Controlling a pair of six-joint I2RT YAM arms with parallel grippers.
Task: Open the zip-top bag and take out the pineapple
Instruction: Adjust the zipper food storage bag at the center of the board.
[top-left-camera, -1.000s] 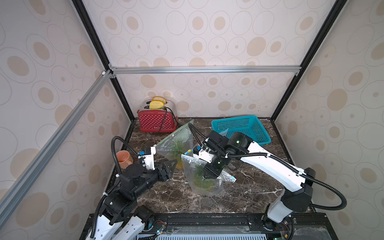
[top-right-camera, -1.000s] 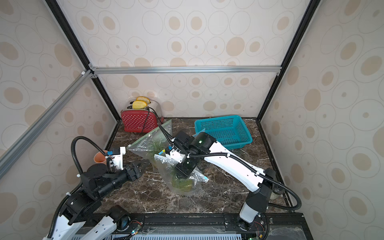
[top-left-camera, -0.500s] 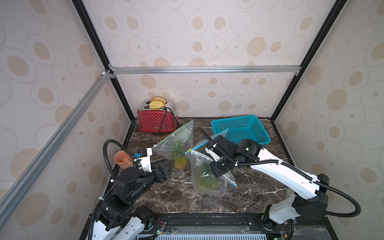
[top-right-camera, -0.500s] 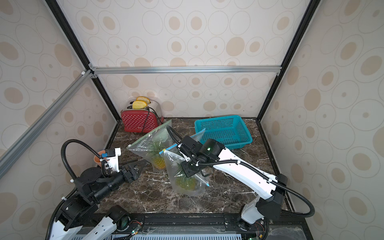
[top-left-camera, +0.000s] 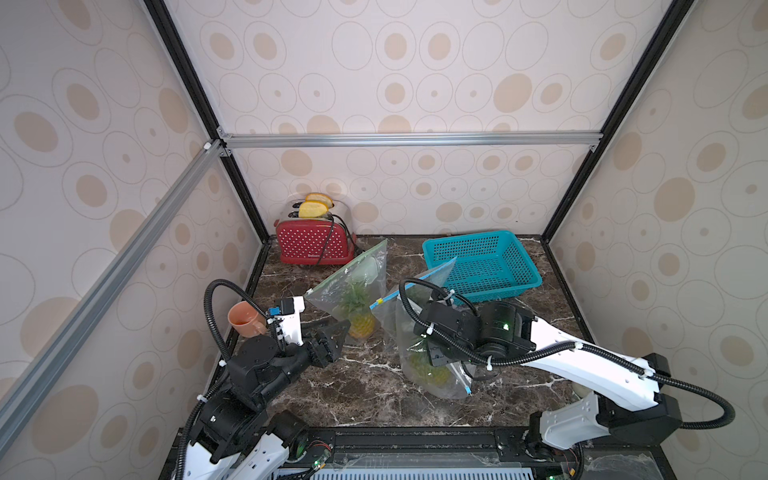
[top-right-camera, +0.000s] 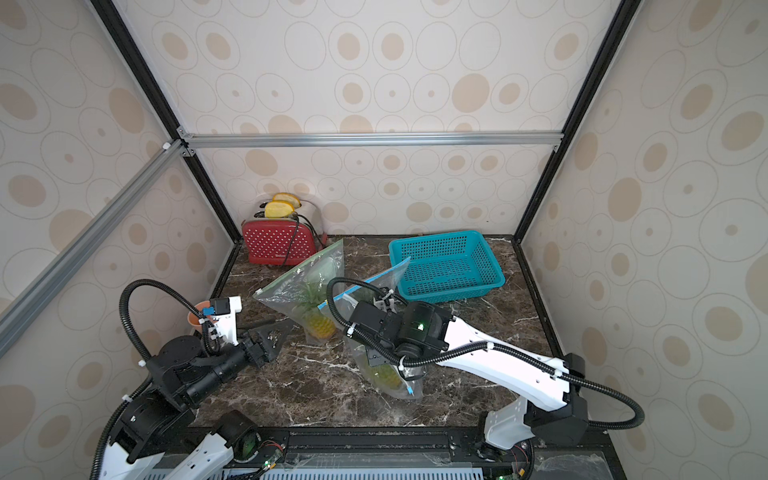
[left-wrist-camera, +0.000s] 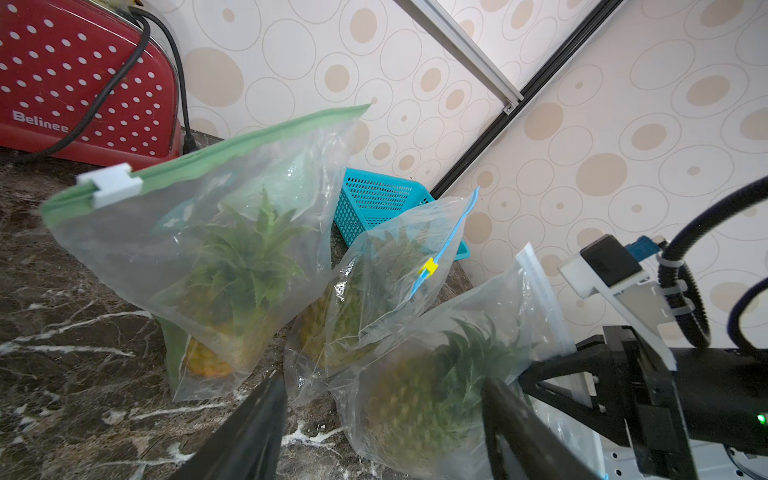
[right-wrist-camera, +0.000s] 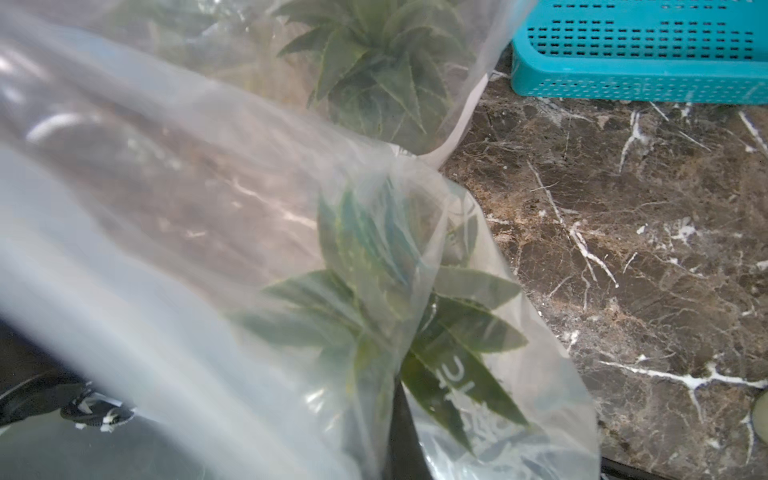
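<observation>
- My right claw (top-left-camera: 435, 357) was clenched on the plastic of the zip-top bag (top-left-camera: 409, 336), which stood on the marble table (top-left-camera: 374, 386) on the basket's (top-left-camera: 503, 290) near side.
- The pineapple (left-wrist-camera: 432, 399) sat inside that bag, leaves uppermost.
- My left claw (top-left-camera: 332, 338) hung released and empty, beyond the bag from the basket.
</observation>
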